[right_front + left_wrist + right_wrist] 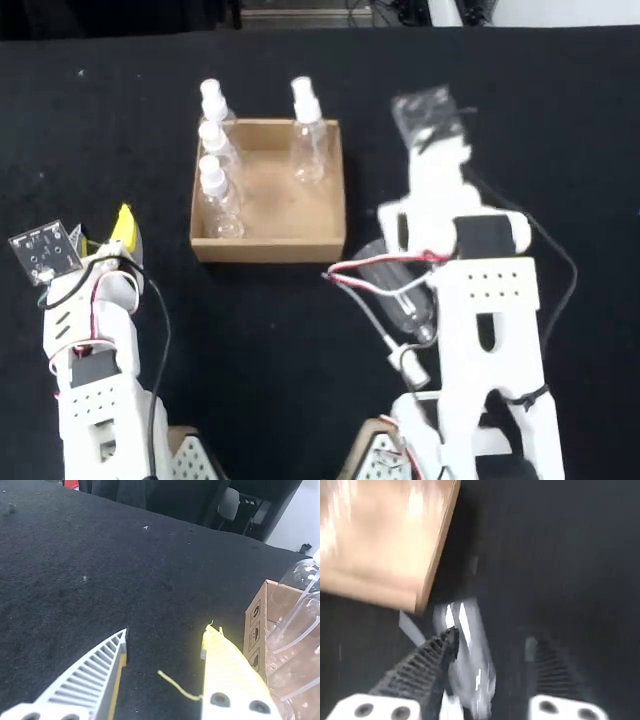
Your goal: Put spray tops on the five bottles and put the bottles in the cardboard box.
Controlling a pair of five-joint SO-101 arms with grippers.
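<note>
The cardboard box [268, 245] stands mid-table and holds several clear bottles with white spray tops: three along its left wall [218, 180] and one at the far right corner [308, 130]. One more clear bottle [400, 295] lies on its side on the black cloth right of the box, its spray top [410, 365] towards the front. In the right wrist view my right gripper [492, 640] is open just above that bottle [470, 655], which lies next to one finger near the box corner [420, 580]. At the front left my left gripper [168, 629] hangs open and empty beside the box [256, 630].
Black cloth covers the table [270, 350]. The right arm's white body [480, 300] and its red and white cables [380, 275] hang over the lying bottle. The left arm [90, 360] sits at the front left corner.
</note>
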